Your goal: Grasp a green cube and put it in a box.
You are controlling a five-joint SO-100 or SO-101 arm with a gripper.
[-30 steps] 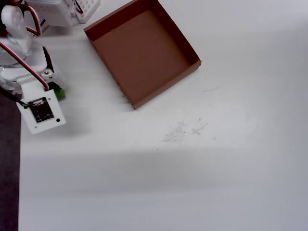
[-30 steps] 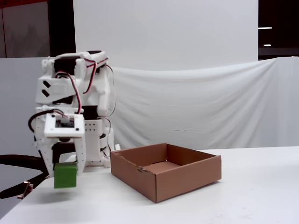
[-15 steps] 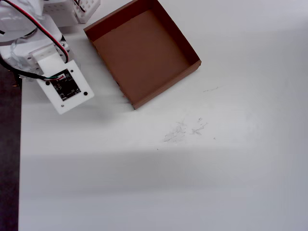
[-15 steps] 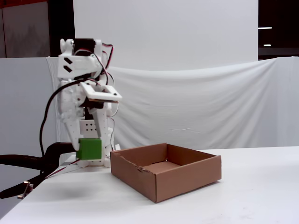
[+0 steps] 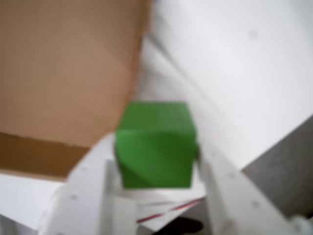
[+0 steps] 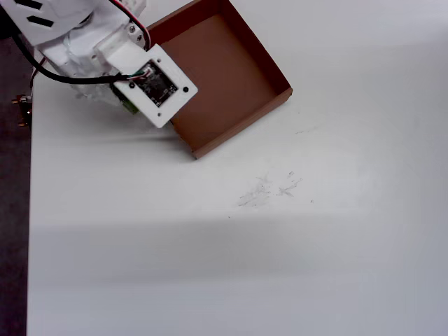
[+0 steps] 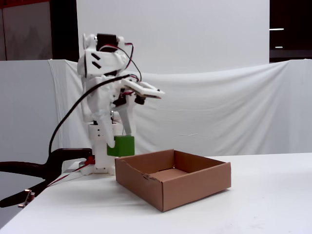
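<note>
Tool [image 7: 123, 141] clamped on green cube [image 7: 121, 145], held clear of bench [image 7: 263, 204], just short of box [image 7: 146, 187] wall, likely for drop-in.

Wrist close; overhead downward; fixed side-on; all share box [image 7: 170, 185].
</note>
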